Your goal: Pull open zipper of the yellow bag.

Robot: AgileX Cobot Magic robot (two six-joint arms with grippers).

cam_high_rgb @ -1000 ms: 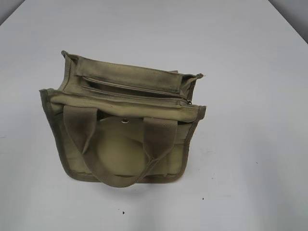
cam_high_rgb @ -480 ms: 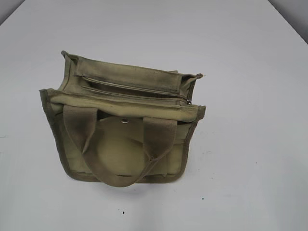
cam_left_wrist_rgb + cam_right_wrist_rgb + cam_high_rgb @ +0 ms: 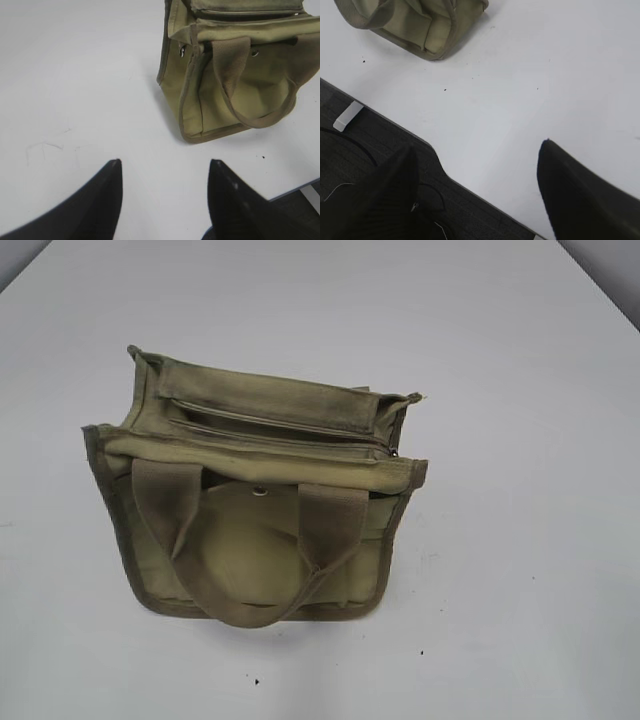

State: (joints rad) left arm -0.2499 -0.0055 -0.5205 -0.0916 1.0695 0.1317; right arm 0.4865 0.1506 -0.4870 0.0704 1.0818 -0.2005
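fingers of the left gripper point(image 3: 165, 167) and right gripper point(image 3: 480, 155) stand spread apart over the white table point(image 3: 520, 390), holding nothing and well short of the yellow bag point(image 3: 255, 505), which sits mid-table with its zipper point(image 3: 280, 430) running across the top.

White table point(image 3: 520, 360) fills nearly whole exterior frame, matte, evenly lit, soft shadows only. Small dark specks point(image 3: 256, 681) scattered near bottom centre. Grey wedges at upper left and upper right corners show floor beyond table edges. Faint scuff marks point(image 3: 50, 150) at left middle of left wrist frame. In right wrist frame, dark ribbed floor mat point(image 3: 365, 165) at lower left; white tape strip point(image 3: 348, 115) on it; thin black cable point(image 3: 355, 145) curving across.
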